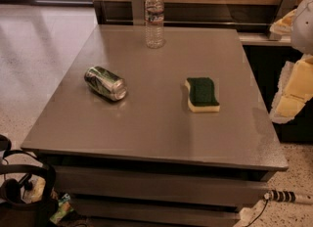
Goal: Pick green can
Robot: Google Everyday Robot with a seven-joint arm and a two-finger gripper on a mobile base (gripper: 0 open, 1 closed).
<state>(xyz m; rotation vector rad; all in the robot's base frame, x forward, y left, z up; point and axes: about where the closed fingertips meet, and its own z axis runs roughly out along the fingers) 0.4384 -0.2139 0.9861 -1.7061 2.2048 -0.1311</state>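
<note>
The green can (105,82) lies on its side on the left half of the grey table (146,133), its silver end facing front right. My gripper (292,91), pale yellow and white, hangs at the right edge of the view, beyond the table's right side. It is far to the right of the can and touches nothing.
A clear plastic water bottle (154,18) stands upright near the table's back edge. A green-topped yellow sponge (201,94) lies flat right of centre, between the can and the gripper. A dark counter (264,50) stands to the right. Black gear and cables (24,182) sit on the floor at front left.
</note>
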